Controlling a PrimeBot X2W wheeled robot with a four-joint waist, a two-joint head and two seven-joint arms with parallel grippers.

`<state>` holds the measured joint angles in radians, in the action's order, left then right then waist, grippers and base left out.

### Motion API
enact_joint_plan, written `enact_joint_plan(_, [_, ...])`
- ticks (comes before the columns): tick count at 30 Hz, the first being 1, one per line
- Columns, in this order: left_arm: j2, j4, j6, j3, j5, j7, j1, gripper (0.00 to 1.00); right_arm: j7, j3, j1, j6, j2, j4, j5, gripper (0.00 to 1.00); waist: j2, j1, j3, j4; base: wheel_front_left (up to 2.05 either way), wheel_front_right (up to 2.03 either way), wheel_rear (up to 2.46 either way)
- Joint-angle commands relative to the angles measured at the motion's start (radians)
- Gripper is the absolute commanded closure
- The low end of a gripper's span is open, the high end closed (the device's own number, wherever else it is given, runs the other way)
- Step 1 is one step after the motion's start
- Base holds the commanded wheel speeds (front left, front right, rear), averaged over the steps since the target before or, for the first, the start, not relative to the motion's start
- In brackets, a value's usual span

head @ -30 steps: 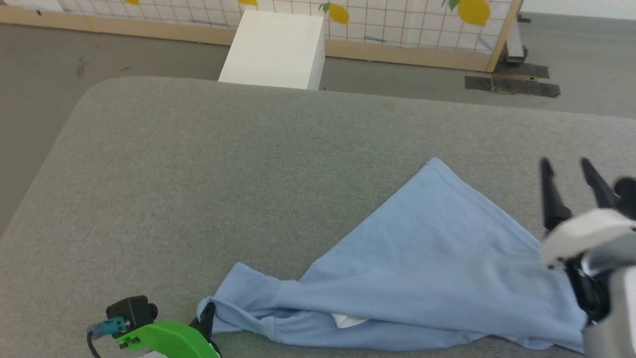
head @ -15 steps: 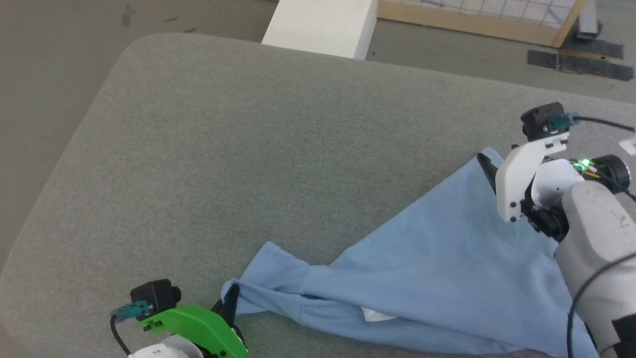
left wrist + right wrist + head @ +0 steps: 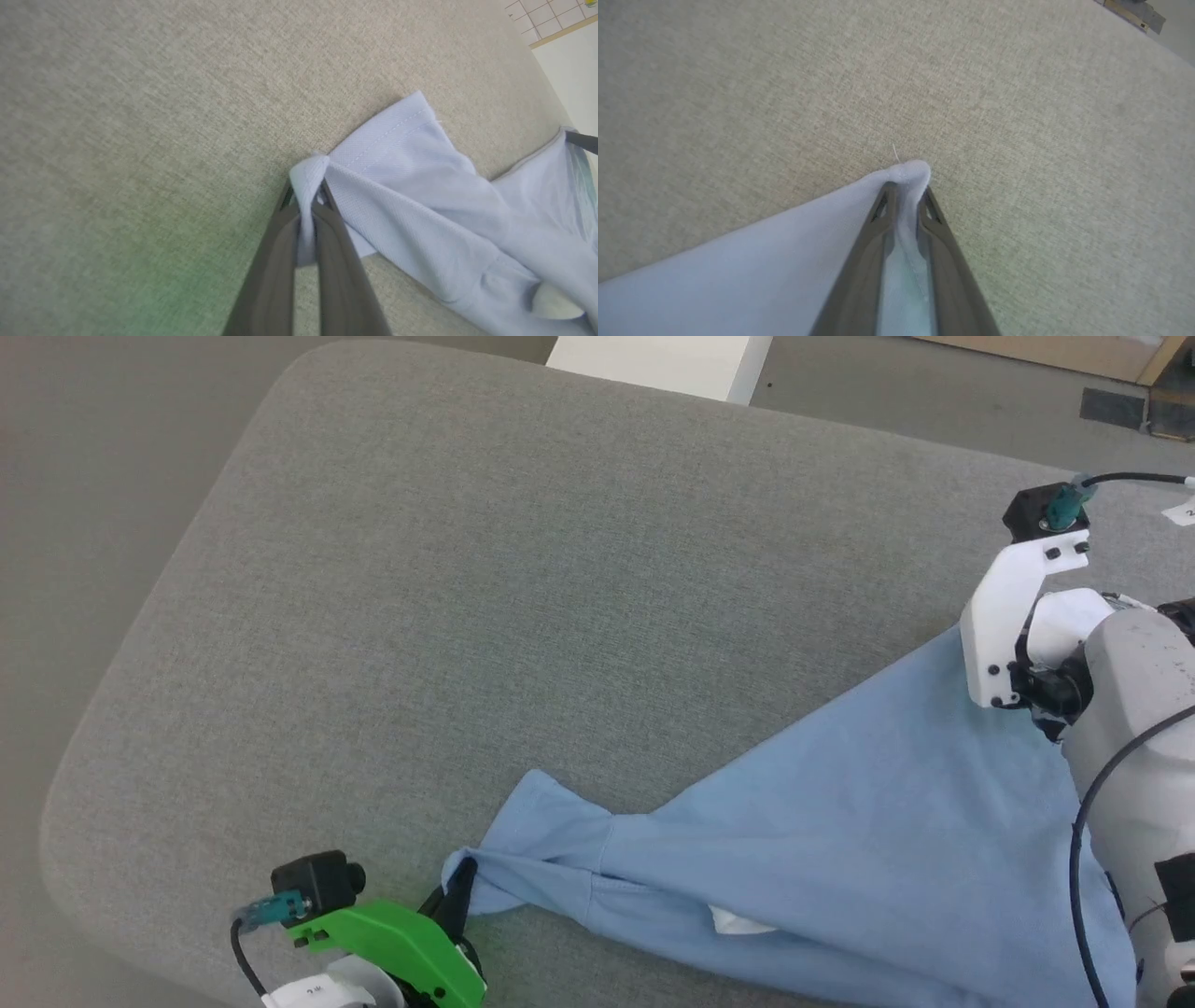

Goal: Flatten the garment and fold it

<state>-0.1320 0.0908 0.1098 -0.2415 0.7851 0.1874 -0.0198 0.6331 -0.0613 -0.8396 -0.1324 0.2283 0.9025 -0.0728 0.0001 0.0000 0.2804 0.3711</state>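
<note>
The garment is seen lying bunched, not yet flattened, on the grey padded surface, pinched near a sleeve by the left gripper and at a corner by the right gripper, with folding judged undone.

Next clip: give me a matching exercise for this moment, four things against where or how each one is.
Things:
1. left end effector
2. right end effector
3. garment
4. white box

Place or state:
A. beyond the far edge of the grey pad
B. shut on a pointed corner of cloth
C. shut on bunched cloth at the sleeve end
D. lying creased on the pad, not yet flat or folded

Pairs: 1-C, 2-B, 3-D, 4-A
</note>
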Motion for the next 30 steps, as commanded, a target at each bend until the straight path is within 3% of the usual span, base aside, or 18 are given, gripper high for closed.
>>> enact_joint_plan(1, [-0.003, 0.010, -0.004, 0.002, 0.006, -0.007, 0.011, 1.00, -0.015, 0.015, 0.023, 0.002, -0.006, 0.009, 0.008, 1.00, -0.0001, 0.0000, -0.009, -0.009, 0.00, 0.00, 0.00])
enact_joint_plan(9, [-0.033, 0.000, 0.009, 0.021, 0.002, -0.011, -0.007, 1.00, -0.317, 0.086, 0.158, 0.002, -0.067, -0.114, -0.046, 1.00, -0.0001, 0.0000, -0.088, -0.081, 0.00, 0.00, 0.00])
enact_joint_plan(16, [-0.068, -0.044, 0.036, 0.042, -0.007, -0.007, -0.054, 1.00, -0.558, 0.145, 0.395, 0.002, -0.114, -0.308, -0.135, 1.00, -0.0001, 0.0000, -0.191, -0.174, 0.00, 0.00, 0.00])
enact_joint_plan(23, [-0.089, -0.111, 0.065, 0.068, -0.033, -0.041, -0.074, 1.00, -0.580, 0.222, 0.656, 0.002, -0.144, -0.589, -0.168, 1.00, -0.0001, 0.0000, -0.242, -0.259, 0.00, 0.00, 0.00])
enact_joint_plan(30, [-0.098, -0.173, 0.053, 0.094, -0.059, -0.113, -0.004, 1.00, -0.489, 0.296, 0.800, 0.002, -0.164, -0.880, -0.163, 1.00, -0.0001, 0.0000, -0.267, -0.318, 0.00, 0.00, 0.00])
